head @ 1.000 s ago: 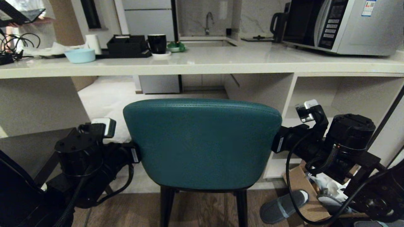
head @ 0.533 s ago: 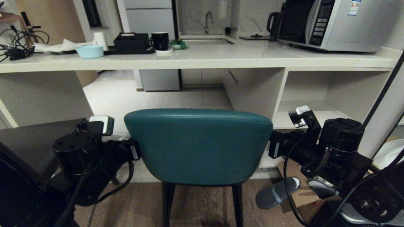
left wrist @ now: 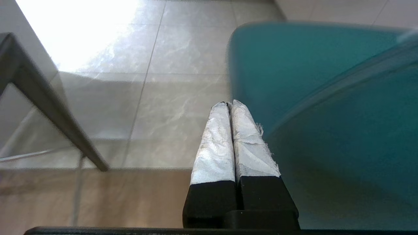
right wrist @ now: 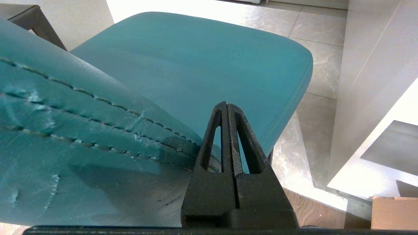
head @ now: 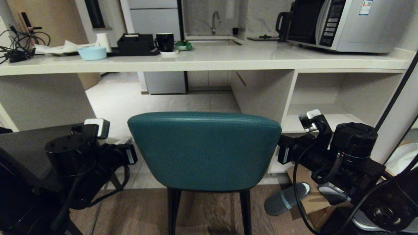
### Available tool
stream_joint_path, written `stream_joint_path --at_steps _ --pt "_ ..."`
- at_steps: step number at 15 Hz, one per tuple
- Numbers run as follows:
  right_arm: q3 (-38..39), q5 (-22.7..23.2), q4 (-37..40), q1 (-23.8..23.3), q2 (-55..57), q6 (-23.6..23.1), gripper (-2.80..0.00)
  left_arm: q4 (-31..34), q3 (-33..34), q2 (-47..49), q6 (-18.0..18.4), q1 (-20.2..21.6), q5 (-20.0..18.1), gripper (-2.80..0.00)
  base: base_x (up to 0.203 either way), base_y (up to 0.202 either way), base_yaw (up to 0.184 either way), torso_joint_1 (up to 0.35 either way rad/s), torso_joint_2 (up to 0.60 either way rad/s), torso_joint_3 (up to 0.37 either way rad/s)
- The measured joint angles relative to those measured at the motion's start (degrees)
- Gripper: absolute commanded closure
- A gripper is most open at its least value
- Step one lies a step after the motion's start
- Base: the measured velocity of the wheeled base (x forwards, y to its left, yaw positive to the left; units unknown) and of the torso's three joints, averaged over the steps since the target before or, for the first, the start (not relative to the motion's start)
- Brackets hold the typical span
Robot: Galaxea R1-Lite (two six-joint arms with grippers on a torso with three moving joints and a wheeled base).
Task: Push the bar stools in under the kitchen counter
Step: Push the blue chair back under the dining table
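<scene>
**Teal stool squared up before the worktop, both claws closed**

The teal stool (head: 204, 150) is seen from behind, centred in front of the open bay under the worktop (head: 209, 60), its seat not yet beneath the slab edge. The grey stool (head: 29, 150) stands at the near left, likewise outside the bay. The left claw (left wrist: 229, 107) is pressed tight together, holding nothing, and sits just beside the left edge of the backrest; contact cannot be told. The right claw (right wrist: 227, 107) is also closed and empty, set against the right edge of the backrest.

For a good push, both closed claws are best laid against the backrest at matching height, so that force is shared and the stool is not slewed. A slow, straight advance toward the far side is advised, with the thin black legs (head: 173, 209) watched where wood floor meets tile. The shelving panel (head: 264, 94) on the right is near, so a drift that way should be corrected early. Pushing high on the back risks tipping.
</scene>
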Motion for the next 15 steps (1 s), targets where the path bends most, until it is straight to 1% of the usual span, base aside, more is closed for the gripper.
stream_joint_path --at_steps 2,3,4,5,7,12,15 --pt "0.0 0.0 0.0 0.0 0.1 0.0 0.00 0.0 1.3 -1.1 1.6 5.1 -6.9 0.00 0.000 0.000 0.000 0.000 0.00 0.000" --pt "0.0 0.0 -0.1 0.0 0.2 0.0 0.00 0.0 1.1 -1.4 2.2 7.2 -9.4 0.00 0.000 0.000 0.000 0.000 0.00 0.000" --pt "0.0 0.0 -0.5 0.0 0.4 0.0 0.00 0.0 0.3 -1.4 2.3 8.2 -10.5 0.00 0.000 0.000 0.000 0.000 0.00 0.000" --pt "0.0 0.0 -1.0 0.0 0.5 0.0 0.00 0.0 -0.5 -1.3 2.4 8.6 -10.7 0.00 0.000 0.000 0.000 0.000 0.00 0.000" --pt "0.0 0.0 -1.3 0.0 0.8 0.0 0.00 0.0 -2.4 -0.7 2.6 7.9 -10.7 0.00 0.000 0.000 0.000 0.000 0.00 0.000" --pt "-0.5 0.0 -1.4 0.0 1.3 0.0 0.00 0.0 -6.5 2.5 3.8 1.4 -10.0 0.00 0.000 0.000 0.000 0.000 0.00 0.000" --pt "-2.0 -0.4 -1.1 -0.1 2.0 -0.1 0.00 -0.2 -8.2 4.5 4.3 -1.6 -9.3 0.00 0.000 0.000 0.000 0.000 0.00 0.000"
